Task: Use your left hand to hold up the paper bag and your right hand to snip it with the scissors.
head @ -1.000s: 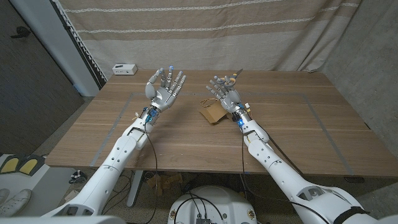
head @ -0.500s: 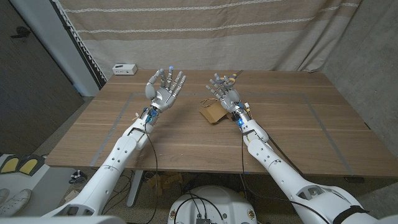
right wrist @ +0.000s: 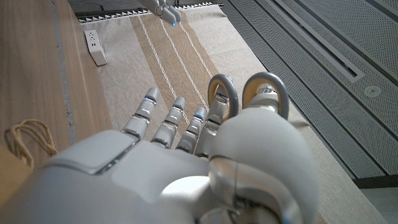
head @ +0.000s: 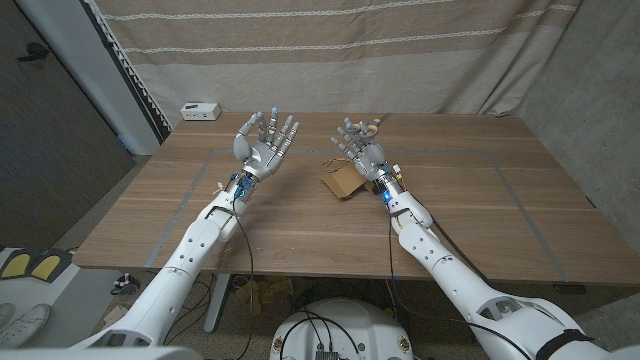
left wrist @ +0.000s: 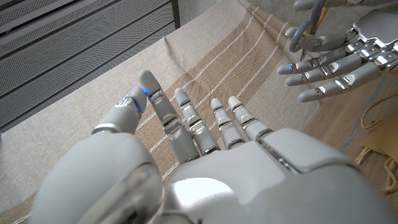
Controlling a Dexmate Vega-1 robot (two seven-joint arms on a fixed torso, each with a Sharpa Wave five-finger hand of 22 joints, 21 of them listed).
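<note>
Head view: your left hand (head: 265, 143) is raised, spread and empty; your right hand (head: 362, 147) holds the scissors (right wrist: 249, 93) above the paper bag (head: 341, 181) lying on the table (head: 480, 200). Judged light, crushable; take its string handle (right wrist: 26, 138).

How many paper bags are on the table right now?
1. The paper bag lies on the table just beside the right hand, its string handle toward the left hand. More could be hidden behind the hands.
</note>
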